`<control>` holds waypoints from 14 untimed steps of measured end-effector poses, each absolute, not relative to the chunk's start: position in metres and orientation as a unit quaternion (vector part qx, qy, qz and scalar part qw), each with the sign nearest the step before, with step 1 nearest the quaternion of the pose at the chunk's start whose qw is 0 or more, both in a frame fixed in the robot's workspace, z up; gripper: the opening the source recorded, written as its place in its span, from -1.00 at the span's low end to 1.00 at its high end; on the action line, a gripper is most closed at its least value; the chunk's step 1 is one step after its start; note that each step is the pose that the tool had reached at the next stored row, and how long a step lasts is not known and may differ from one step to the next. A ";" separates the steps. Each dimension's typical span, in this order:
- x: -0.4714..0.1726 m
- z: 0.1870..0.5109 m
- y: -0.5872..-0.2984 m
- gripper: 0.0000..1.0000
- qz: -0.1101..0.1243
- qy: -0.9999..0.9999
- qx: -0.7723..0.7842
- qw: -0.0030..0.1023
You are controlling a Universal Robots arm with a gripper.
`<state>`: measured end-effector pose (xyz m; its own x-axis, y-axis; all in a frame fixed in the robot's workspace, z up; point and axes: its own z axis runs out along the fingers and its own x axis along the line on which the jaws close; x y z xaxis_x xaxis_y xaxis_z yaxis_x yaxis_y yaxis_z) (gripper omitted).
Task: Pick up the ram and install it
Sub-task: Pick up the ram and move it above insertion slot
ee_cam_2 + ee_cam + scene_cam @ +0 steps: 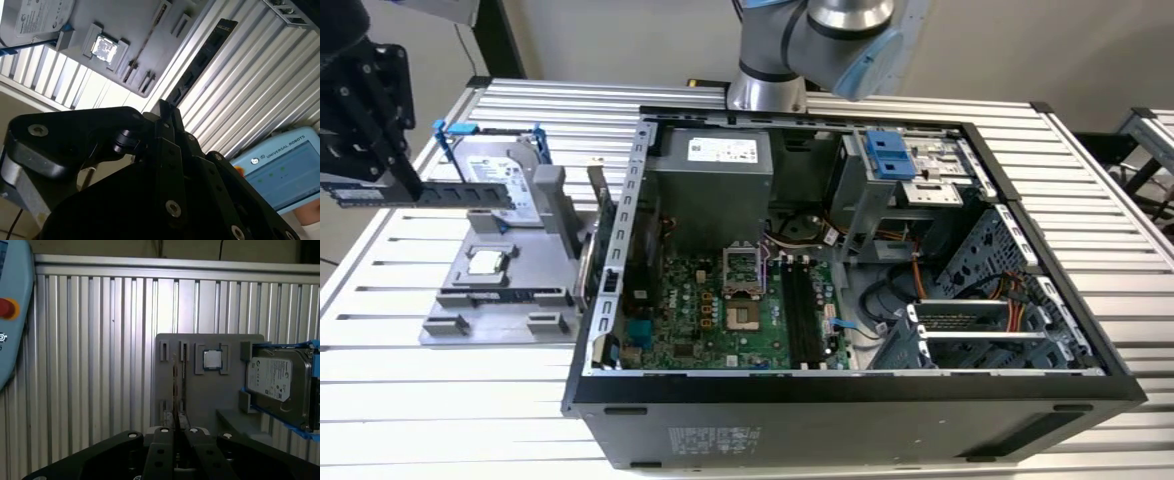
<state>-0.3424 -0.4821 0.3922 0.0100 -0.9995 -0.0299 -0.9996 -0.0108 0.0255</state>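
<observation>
One hard drive (pixel 500 175) and one CPU chip (pixel 487 262) sat on the grey holder (pixel 454 325). The gripper (pixel 403 185) pinched one long, flat, dark ram (pixel 467 193), held level.

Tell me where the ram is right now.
At the exterior view's left, the ram is clamped in the pincer, above the grey tray, outside the computer case.

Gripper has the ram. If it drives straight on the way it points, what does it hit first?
Probably the gray holder, near the slots beside the CPU, with the ram in the gripper touching first. Depth is unclear.
</observation>
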 end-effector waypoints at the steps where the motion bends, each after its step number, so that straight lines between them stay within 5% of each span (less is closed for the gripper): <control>1: -0.340 0.392 -0.482 -1.00 0.020 0.703 -0.711 0.001; 14: -0.299 0.392 -0.482 -1.00 0.025 0.703 -0.710 -0.004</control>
<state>-0.2990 -0.4821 0.3922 0.0095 -0.9995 -0.0300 -0.9991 -0.0107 0.0415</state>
